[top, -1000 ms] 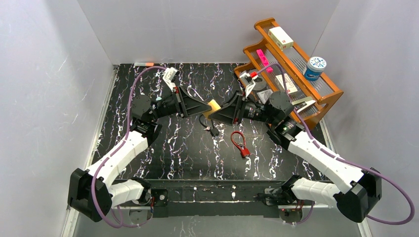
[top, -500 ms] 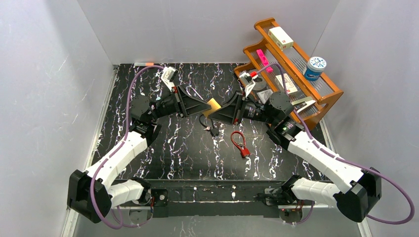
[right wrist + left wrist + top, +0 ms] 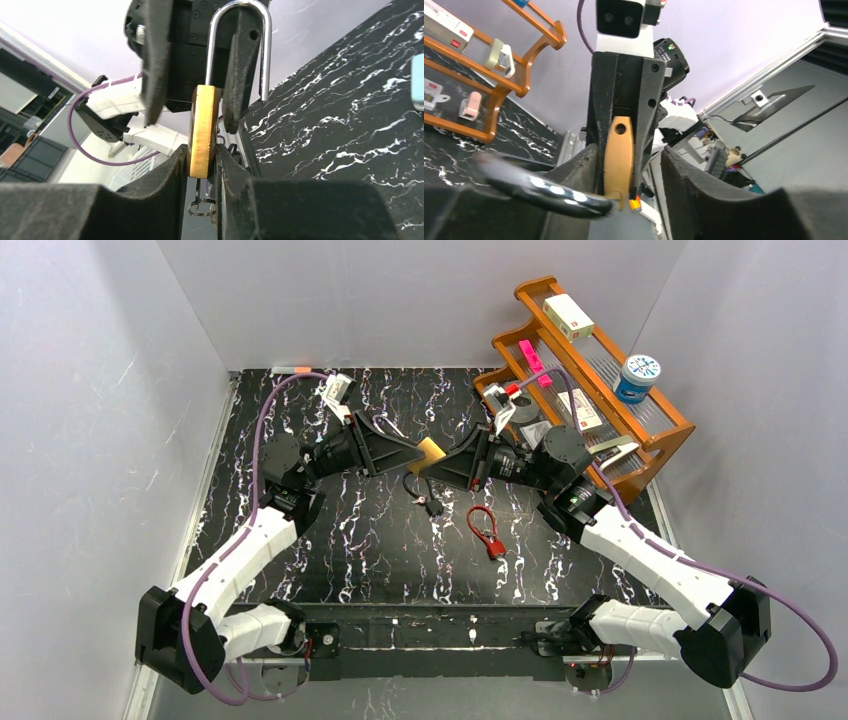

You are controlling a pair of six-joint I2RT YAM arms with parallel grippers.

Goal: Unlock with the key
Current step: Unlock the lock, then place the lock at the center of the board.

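A brass padlock (image 3: 432,451) hangs in the air between the two grippers, above the middle of the black marble table (image 3: 300,540). My right gripper (image 3: 202,155) is shut on the padlock's body (image 3: 202,130), seen edge-on. The silver shackle (image 3: 240,20) points up, and its right leg ends free beside the body. A key ring (image 3: 202,207) dangles under the body; the key itself is mostly hidden. My left gripper (image 3: 629,160) is open, the padlock (image 3: 618,155) close to one finger and a wide gap to the other. The keys (image 3: 425,498) seen in the top view lie on the table with a black cable lock.
A red cable lock (image 3: 485,530) lies on the table just right of centre. A wooden shelf rack (image 3: 660,405) stands at the back right with a white-lidded blue jar (image 3: 637,377), small boxes and a pink item. Grey walls close in left, back and right.
The left gripper's jaws have spread apart off the padlock. The right gripper has closed onto the padlock's body.
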